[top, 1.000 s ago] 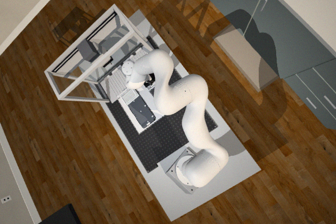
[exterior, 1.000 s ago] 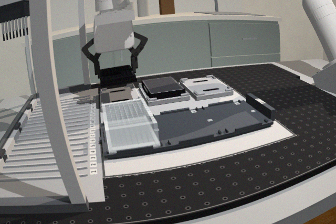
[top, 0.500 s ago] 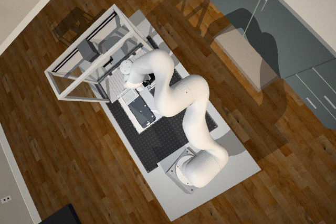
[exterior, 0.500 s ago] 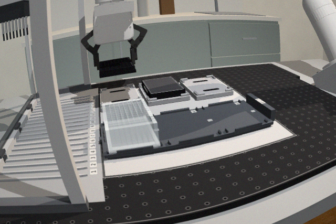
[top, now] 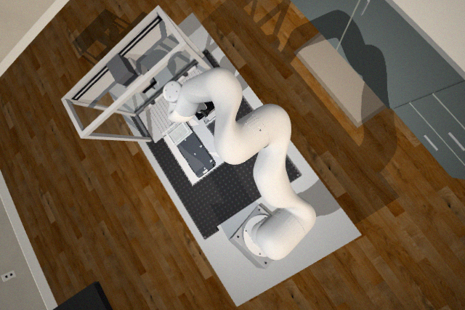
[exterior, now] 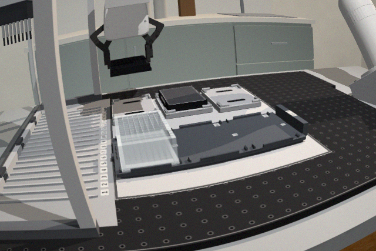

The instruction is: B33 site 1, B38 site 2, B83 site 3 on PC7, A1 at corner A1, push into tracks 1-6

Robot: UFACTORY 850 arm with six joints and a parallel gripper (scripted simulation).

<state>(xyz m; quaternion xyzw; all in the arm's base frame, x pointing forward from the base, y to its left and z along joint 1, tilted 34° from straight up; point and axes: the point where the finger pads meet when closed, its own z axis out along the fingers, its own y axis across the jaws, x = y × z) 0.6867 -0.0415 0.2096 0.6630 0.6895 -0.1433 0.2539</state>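
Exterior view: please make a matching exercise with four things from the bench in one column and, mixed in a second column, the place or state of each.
Things
1. transparent deep well block
2. thin black plate
3. dark square plate with a grey top
4. light grey nest with two slots, at the right of the row

Places or states
a. holds nothing
b. seated in the middle nest
c. on the dark flat carrier, at its end by the numbered rails
d. held in the air by the black-fingered gripper

Pairs: 1-c, 2-d, 3-b, 4-a

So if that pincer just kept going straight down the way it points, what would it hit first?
Probably the empty nest right under it. The pincer points down, shut on a black plate, so the plate would land first. Depth is hard to judge; the clear block lies close by.
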